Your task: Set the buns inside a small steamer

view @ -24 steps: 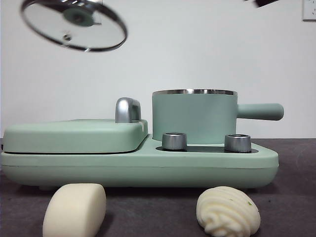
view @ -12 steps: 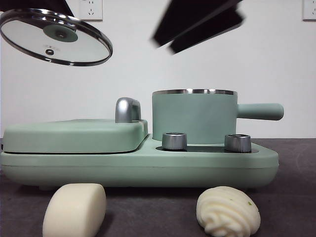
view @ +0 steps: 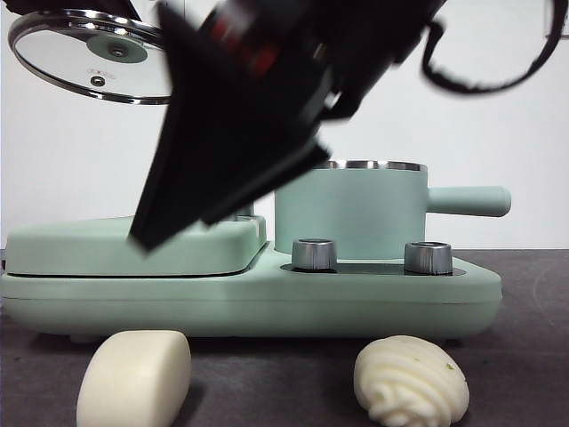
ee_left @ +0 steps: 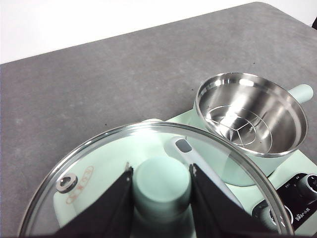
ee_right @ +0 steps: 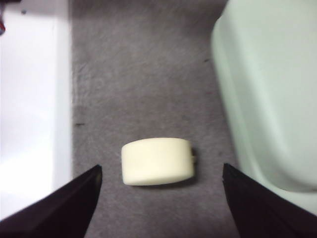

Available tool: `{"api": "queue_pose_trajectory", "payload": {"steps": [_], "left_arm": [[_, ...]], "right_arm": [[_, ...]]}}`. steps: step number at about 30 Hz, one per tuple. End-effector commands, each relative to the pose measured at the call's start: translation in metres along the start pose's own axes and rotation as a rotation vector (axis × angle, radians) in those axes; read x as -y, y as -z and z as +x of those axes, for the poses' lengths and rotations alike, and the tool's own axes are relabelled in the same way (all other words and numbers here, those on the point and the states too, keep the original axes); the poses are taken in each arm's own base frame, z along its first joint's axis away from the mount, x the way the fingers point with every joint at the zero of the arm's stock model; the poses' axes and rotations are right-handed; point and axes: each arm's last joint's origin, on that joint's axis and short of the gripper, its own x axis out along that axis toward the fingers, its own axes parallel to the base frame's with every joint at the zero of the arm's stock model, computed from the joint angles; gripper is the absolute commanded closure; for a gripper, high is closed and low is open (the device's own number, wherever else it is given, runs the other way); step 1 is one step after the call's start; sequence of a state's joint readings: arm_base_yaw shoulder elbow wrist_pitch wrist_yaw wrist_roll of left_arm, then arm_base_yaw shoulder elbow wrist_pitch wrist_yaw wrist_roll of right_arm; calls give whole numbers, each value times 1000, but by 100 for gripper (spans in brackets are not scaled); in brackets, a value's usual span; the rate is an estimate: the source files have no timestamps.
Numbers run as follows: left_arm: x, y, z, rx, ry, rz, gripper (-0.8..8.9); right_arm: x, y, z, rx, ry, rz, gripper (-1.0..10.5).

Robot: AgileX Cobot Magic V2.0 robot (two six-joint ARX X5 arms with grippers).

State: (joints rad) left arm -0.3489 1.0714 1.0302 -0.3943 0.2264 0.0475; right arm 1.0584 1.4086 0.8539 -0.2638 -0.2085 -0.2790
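Observation:
The smooth off-white bun [view: 133,378] lies on the table at the front left, and the swirled cream bun [view: 409,381] lies at the front right. Behind them the small steamer [view: 348,212] stands without its lid, its steel inside and rack [ee_left: 247,116] bare. My left gripper [ee_left: 162,191] is shut on the green knob of the glass lid [view: 89,58], holding it high at the left. My right gripper [view: 173,233] reaches down in front of the griddle. In the right wrist view it [ee_right: 161,168] hangs open above the smooth bun [ee_right: 157,161], one jaw on each side, apart from it.
The steamer sits on a mint-green cooker base [view: 267,307] with two steel knobs [view: 313,253]. A flat griddle lid [view: 80,245] covers its left half. The grey table's edge [ee_right: 69,99] runs close beside the smooth bun.
My right arm has swung down from the top right to the middle left, now large and dark before the griddle. The held lid has shifted a little left and levelled.

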Motion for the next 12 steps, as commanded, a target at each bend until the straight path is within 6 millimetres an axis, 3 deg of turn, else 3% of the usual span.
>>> {"api": "queue_pose_trajectory", "payload": {"steps": [1, 12], "left_arm": [[1, -7, -2, 42, 2, 3, 803], [1, -7, -2, 41, 1, 3, 803]], "right_arm": [[-4, -3, 15, -14, -22, 11, 558], [-4, 12, 60, -98, -46, 61, 558]]}}
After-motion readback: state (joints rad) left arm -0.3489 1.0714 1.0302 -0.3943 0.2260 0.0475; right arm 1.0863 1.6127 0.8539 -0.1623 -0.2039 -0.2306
